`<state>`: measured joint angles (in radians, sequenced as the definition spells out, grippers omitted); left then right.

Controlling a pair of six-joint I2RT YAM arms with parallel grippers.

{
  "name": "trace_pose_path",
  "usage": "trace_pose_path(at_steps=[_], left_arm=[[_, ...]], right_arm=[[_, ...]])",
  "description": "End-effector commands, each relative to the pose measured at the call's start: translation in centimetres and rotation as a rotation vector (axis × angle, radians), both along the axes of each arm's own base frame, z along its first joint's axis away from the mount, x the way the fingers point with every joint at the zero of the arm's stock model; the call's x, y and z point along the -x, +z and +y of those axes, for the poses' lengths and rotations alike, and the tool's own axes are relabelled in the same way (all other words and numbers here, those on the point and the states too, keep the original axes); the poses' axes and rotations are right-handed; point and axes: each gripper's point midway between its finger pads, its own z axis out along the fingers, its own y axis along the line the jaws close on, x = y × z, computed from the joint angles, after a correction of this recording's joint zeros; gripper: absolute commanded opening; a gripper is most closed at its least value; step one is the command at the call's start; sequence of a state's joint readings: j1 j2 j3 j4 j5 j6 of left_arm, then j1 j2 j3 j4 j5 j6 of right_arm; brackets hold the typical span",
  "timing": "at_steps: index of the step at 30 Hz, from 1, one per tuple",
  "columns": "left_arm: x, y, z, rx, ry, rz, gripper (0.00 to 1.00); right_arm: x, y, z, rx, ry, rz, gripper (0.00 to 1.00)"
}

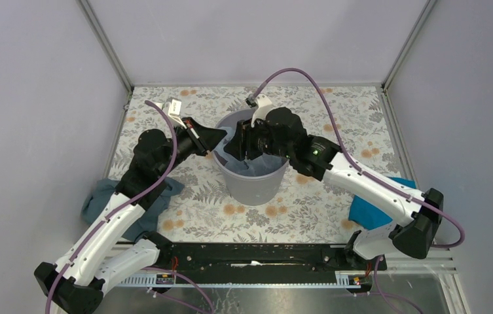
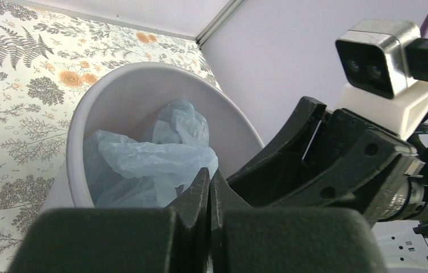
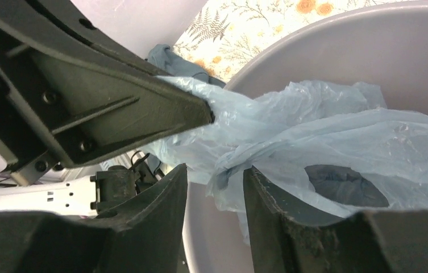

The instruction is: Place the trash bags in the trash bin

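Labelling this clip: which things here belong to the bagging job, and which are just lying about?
Job: trash bag, trash bin, left pincer shut on the bag, right pincer open.
Lying about: teal-grey cloth, bright blue cloth.

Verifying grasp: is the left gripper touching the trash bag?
Touching. The right wrist view shows the left gripper with shut tips pinching a bunched fold of the trash bag.

The left gripper (image 2: 208,181) is pinched tight on the trash bag (image 3: 314,125) — the right gripper (image 3: 214,173) sits just beside its tip, facing it, fingers (image 3: 160,216) parted.
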<state>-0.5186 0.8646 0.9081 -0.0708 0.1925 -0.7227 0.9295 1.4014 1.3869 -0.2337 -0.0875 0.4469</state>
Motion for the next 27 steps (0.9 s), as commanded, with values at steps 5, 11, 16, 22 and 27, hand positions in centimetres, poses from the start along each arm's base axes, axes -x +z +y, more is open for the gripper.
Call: trace_pose_path(at_steps=[5,11,16,22,27], left_arm=[[0.1,2.7,0.8,0.019,0.028,-0.081,0.0],[-0.2,2.6,2.2,-0.007,0.105,-0.07,0.0],[-1.1,2.1,4.2,-0.062,0.223,-0.046,0.0],[-1.0,1.1,5.1,-0.18,0.243,-0.012,0.0],[-0.1,2.4,6.6,-0.215,0.277,-0.02,0.0]], right_arm=[[-1.8,1.6,1.6,-0.132,-0.05,-0.066,0.43],[-3.1,2.9,-1.1,-0.113,-0.158,-0.199,0.05],[-2.6,4.8,-7.7,0.034,-0.287,-0.308,0.0],[-0.7,4.8,-15.1,0.165,-0.396,-0.387,0.0],[0.9,5.6,-21.3,0.215,-0.532,-0.413,0.0]])
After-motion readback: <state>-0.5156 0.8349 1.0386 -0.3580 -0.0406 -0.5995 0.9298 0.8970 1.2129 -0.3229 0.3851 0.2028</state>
